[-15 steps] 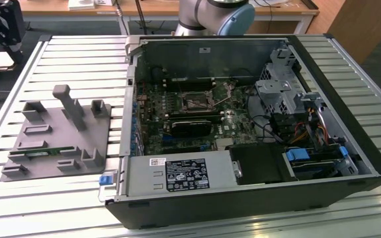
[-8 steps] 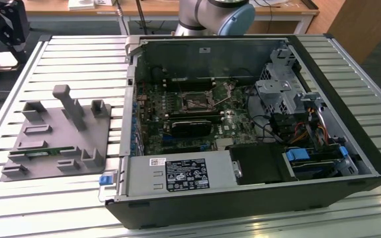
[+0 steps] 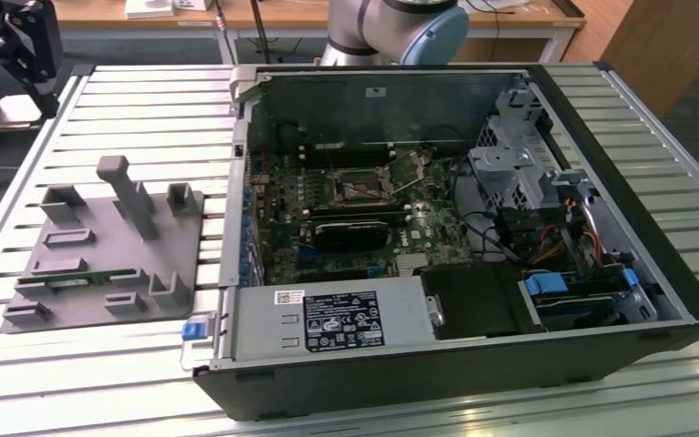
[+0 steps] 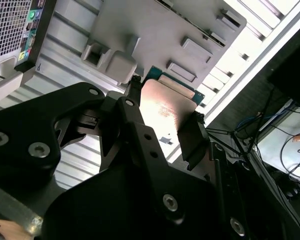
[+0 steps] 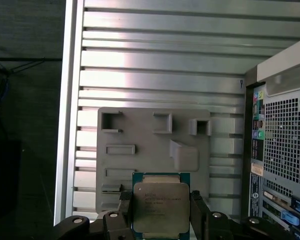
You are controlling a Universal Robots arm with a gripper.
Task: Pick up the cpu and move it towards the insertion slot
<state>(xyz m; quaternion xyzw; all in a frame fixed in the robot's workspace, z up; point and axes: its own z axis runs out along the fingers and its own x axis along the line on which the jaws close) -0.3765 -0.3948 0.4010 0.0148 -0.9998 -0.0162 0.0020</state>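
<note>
The cpu (image 5: pixel 161 207) is a flat square chip with a silvery top and a green rim. My gripper (image 5: pixel 161 212) is shut on it, one black finger (image 5: pixel 125 206) pressing each of two opposite edges. The second wrist view shows the cpu (image 4: pixel 167 107) clamped in the gripper (image 4: pixel 165 125) above the grey fixture plate (image 4: pixel 155 25). In the exterior view the gripper (image 3: pixel 19 102) hangs with the cpu (image 3: pixel 12 118) off the table's far corner on that view's left. The insertion slot (image 3: pixel 359 188), a dark square socket framed in metal, lies on the motherboard inside the open computer case (image 3: pixel 641 300), well away from the gripper.
The grey fixture plate (image 3: pixel 106 250) with raised blocks lies on the slatted metal table (image 3: pixel 106 364), with a thin green memory stick (image 3: pixel 83 279) on it. A black rectangular block (image 3: pixel 349 232) sits just beside the socket. Cables and drive cages fill the case on the exterior view's right.
</note>
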